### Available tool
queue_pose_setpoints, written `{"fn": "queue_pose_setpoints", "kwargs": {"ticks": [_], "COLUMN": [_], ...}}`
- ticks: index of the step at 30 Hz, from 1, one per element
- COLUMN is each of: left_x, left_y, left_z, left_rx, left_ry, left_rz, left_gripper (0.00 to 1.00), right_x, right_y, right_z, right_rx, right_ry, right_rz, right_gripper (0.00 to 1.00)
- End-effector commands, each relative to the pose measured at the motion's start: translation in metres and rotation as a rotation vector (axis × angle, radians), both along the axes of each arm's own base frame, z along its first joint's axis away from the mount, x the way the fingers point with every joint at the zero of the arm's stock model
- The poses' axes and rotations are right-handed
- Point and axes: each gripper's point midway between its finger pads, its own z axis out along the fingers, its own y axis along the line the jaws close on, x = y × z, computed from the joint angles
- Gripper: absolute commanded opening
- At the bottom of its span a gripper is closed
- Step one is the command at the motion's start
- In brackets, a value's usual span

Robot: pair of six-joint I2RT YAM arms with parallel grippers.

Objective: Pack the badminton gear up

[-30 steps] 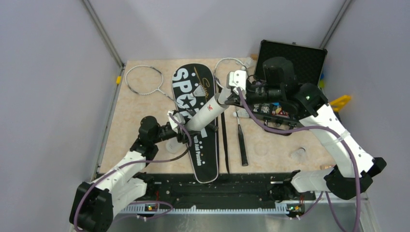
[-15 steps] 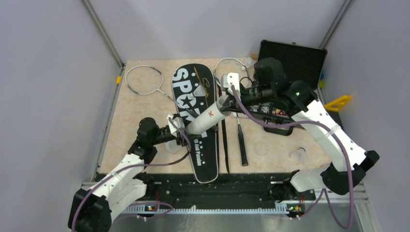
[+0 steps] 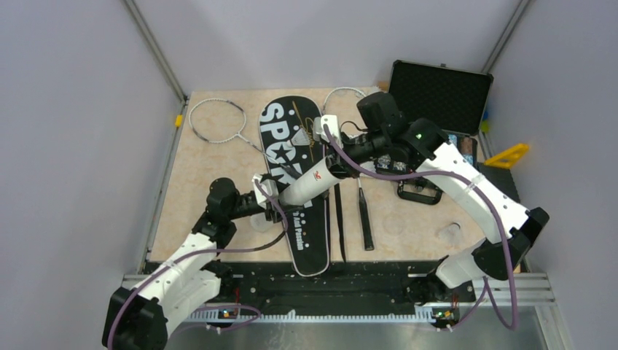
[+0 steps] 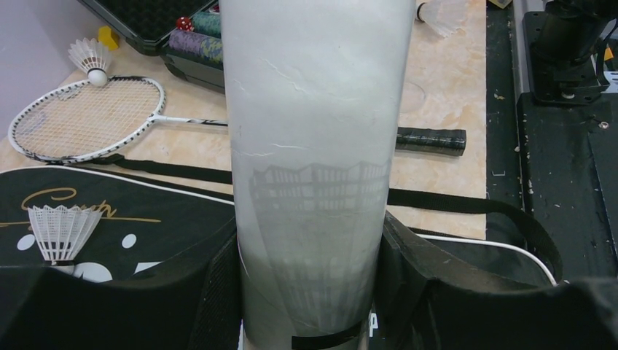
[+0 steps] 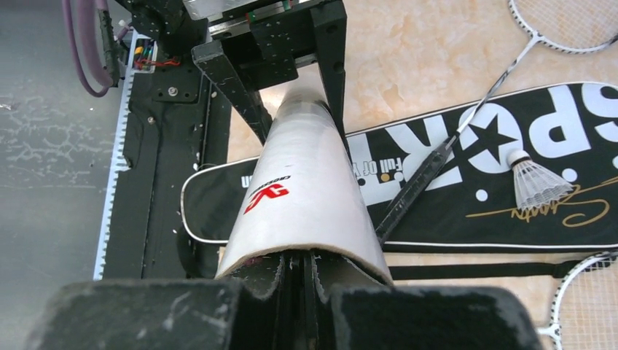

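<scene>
The white tube (image 3: 312,179) hangs tilted in the air above the long black "SPORT" bag (image 3: 291,138), which lies flat on the table (image 3: 211,175). The lower end of the tube sits between the left jaws. In the left wrist view the two black pads press on both sides of the tube (image 4: 313,146), so these jaws stand about half open and hold it firmly.

The upper, open end of the tube (image 5: 306,197) meets the right jaws. These are closed, finger against finger, and their tips are at the mouth of the tube, under its rim. I cannot tell if something small is pinched between them.

One white feather shuttlecock (image 5: 536,182) lies on the bag, beside the golden lettering, well apart from both jaws. A white-framed racket (image 3: 218,120) lies left of the bag. The second racket (image 4: 80,120) lies on the right of the bag, with another shuttlecock (image 4: 89,57) just beside its head. Behind it stands the open black case of poker chips (image 3: 441,87).
</scene>
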Motion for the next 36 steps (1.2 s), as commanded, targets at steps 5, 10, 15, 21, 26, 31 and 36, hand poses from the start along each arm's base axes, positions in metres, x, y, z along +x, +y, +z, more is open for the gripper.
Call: {"fn": "queue_pose_setpoints", "kwargs": {"ticks": [5, 10, 15, 21, 26, 31, 36], "left_x": [-0.006, -0.003, -0.001, 0.003, 0.014, 0.04, 0.065], "left_y": [-0.005, -0.006, -0.007, -0.006, -0.003, 0.01, 0.027], "left_z": [0.025, 0.023, 0.023, 0.023, 0.028, 0.037, 0.046], "left_rx": [-0.032, -0.023, -0.02, -0.018, -0.038, -0.081, -0.13], "left_ry": [-0.125, -0.113, -0.106, -0.106, -0.098, -0.079, -0.051], "left_rz": [-0.046, -0.042, -0.044, -0.022, 0.051, 0.228, 0.41], "left_gripper": [0.25, 0.25, 0.25, 0.25, 0.25, 0.25, 0.25], "right_x": [0.011, 0.008, 0.001, -0.001, 0.021, 0.067, 0.102], "right_y": [0.0, -0.015, -0.033, -0.057, -0.082, -0.119, -0.156], "right_z": [0.007, 0.031, 0.063, 0.092, 0.119, 0.112, 0.049], "right_rx": [-0.048, -0.013, 0.052, 0.134, 0.259, 0.41, 0.453], "right_ry": [-0.056, -0.132, -0.227, -0.347, -0.391, -0.347, -0.214], "right_rz": [-0.051, -0.093, -0.145, -0.247, -0.519, -0.971, -1.393], "right_gripper": [0.16, 0.38, 0.46, 0.59, 0.74, 0.99, 0.99]}}
